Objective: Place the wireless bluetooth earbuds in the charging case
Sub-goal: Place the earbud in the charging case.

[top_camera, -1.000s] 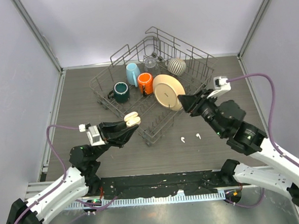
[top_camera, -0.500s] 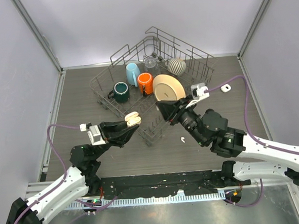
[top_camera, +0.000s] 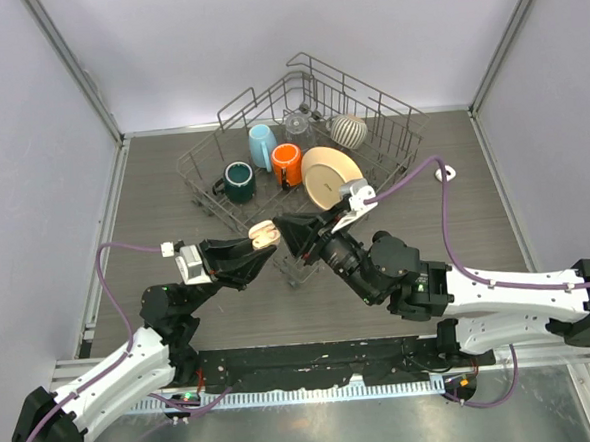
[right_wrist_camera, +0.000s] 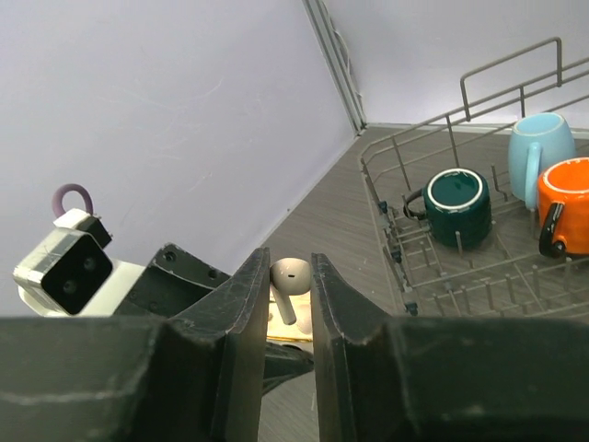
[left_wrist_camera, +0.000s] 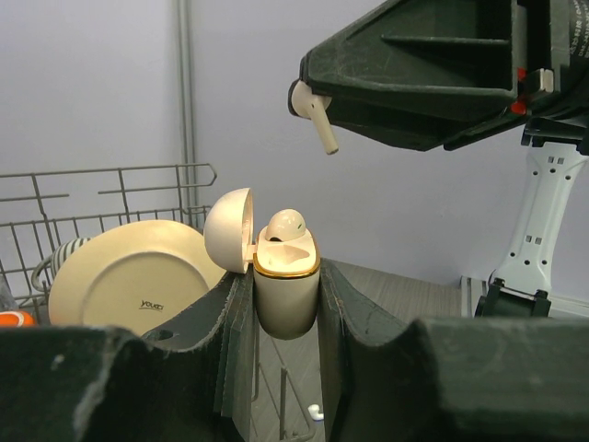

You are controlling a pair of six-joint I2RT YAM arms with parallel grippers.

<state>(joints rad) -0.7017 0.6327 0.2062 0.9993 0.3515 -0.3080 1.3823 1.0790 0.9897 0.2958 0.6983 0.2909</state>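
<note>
Over a dark tabletop (top_camera: 153, 190), left claw (left_wrist_camera: 285, 287) clamps the open charging case (left_wrist_camera: 285, 308); right claw (right_wrist_camera: 290, 261) pinches an earbud (right_wrist_camera: 291, 276) above; a misaligned stem could spill it.

Left arm stretches from the lower left toward frame centre, its claw (top_camera: 262, 242) clamped on the charging case (left_wrist_camera: 285, 295). Right arm stretches from the lower right, its claw (top_camera: 283, 228) pinching an earbud (left_wrist_camera: 317, 124), the two tips near each other.
</note>
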